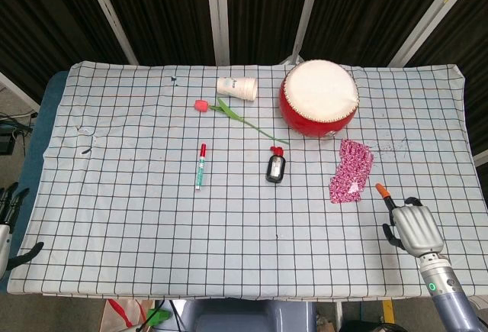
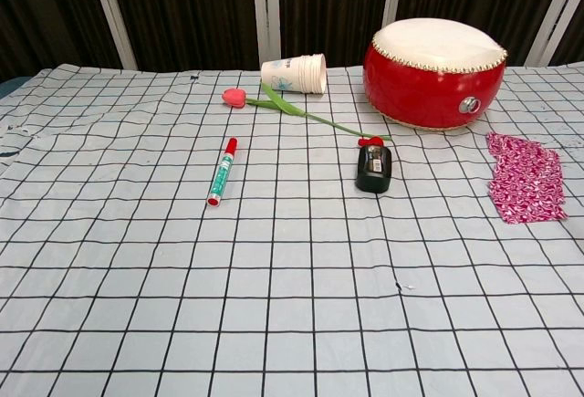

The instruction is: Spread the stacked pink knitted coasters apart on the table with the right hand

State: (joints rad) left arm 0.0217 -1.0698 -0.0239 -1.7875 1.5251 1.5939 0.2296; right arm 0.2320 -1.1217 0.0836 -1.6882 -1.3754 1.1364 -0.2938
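The pink knitted coasters (image 1: 351, 170) lie stacked flat on the checked cloth, right of centre and just below the red drum; the chest view shows the stack (image 2: 524, 178) at its right edge. My right hand (image 1: 409, 221) hovers over the cloth's near right part, a short way below and to the right of the stack, not touching it. One orange-tipped finger points toward the coasters and the hand holds nothing. My left hand (image 1: 9, 221) hangs off the table's left edge, fingers apart and empty. Neither hand appears in the chest view.
A red drum (image 1: 319, 97) stands behind the coasters. A small black bottle (image 1: 275, 168), a red-capped marker (image 1: 200, 166), an artificial tulip (image 1: 229, 111) and a tipped paper cup (image 1: 236, 88) lie across the middle and back of the cloth.
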